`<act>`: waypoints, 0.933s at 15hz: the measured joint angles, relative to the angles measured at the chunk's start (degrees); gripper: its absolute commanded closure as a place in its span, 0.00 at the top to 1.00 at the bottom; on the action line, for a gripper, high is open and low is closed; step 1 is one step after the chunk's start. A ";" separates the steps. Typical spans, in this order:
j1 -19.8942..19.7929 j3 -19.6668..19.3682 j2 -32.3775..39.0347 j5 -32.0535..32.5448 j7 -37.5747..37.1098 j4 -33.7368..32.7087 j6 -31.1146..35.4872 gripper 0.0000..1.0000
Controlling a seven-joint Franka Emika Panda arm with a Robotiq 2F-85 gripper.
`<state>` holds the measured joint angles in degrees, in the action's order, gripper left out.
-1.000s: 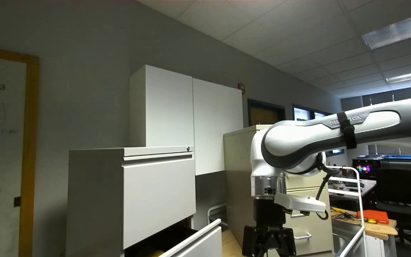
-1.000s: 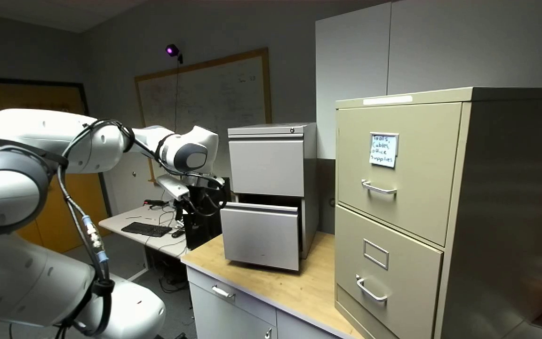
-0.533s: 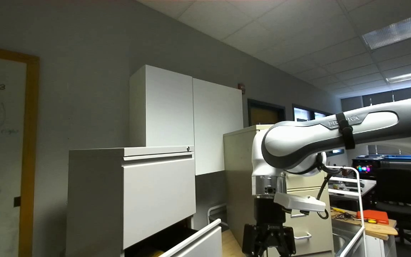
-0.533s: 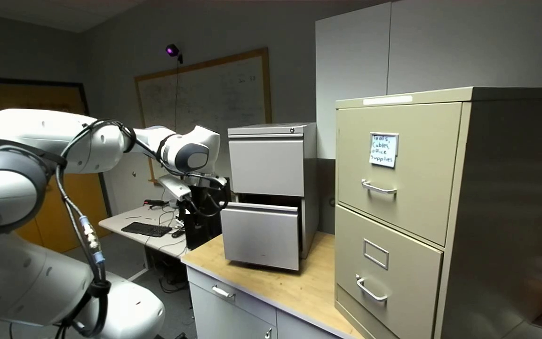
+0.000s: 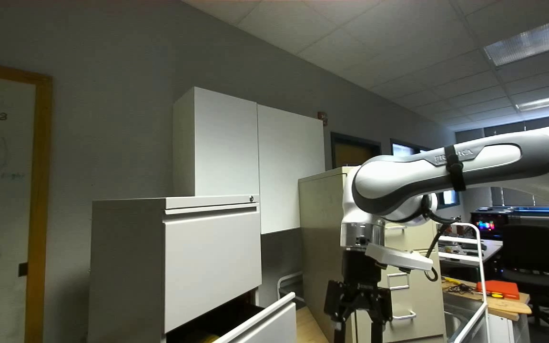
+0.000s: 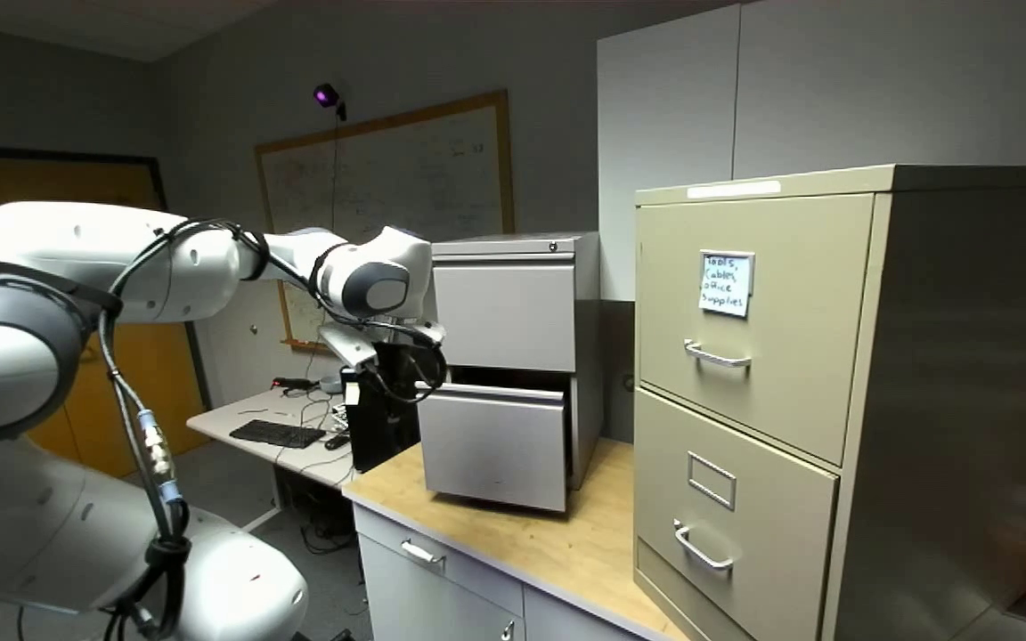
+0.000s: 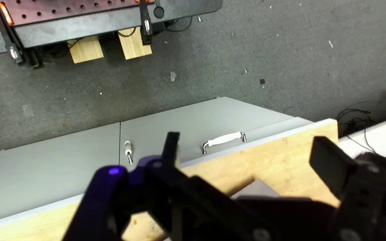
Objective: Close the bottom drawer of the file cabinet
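A white arm reaches in from the right edge in an exterior view. A beige cabinet fills the right of the frame in an exterior view, with a white cupboard behind it at upper right; a whiteboard hangs at upper left of centre. Below the middle runs the wooden desk, carrying the file cabinet; a white table stands farther left. The top drawer is closed.

The bottom drawer is pulled out over the desk, at the centre of the frame. In an exterior view it meets the lower edge, its dark inside showing something yellow, too small to name.

The gripper hangs at the bottom edge, right of the drawer, a gap between them there. It is released: in the wrist view its blurred fingers stand wide apart.

A black keyboard lies on the white table. The label on the beige cabinet reads "Tools, Cables, office supplies". In the wrist view a white handle shows near the centre, on a grey front. A mouse sits just beside the keyboard; a round lock marks the file cabinet's top edge.
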<state>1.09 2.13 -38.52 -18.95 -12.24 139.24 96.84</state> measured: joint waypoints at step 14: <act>-1.86 -1.87 17.63 0.23 6.60 -12.05 18.07 0.39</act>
<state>-0.77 0.26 -20.89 -18.72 -5.64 127.19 114.91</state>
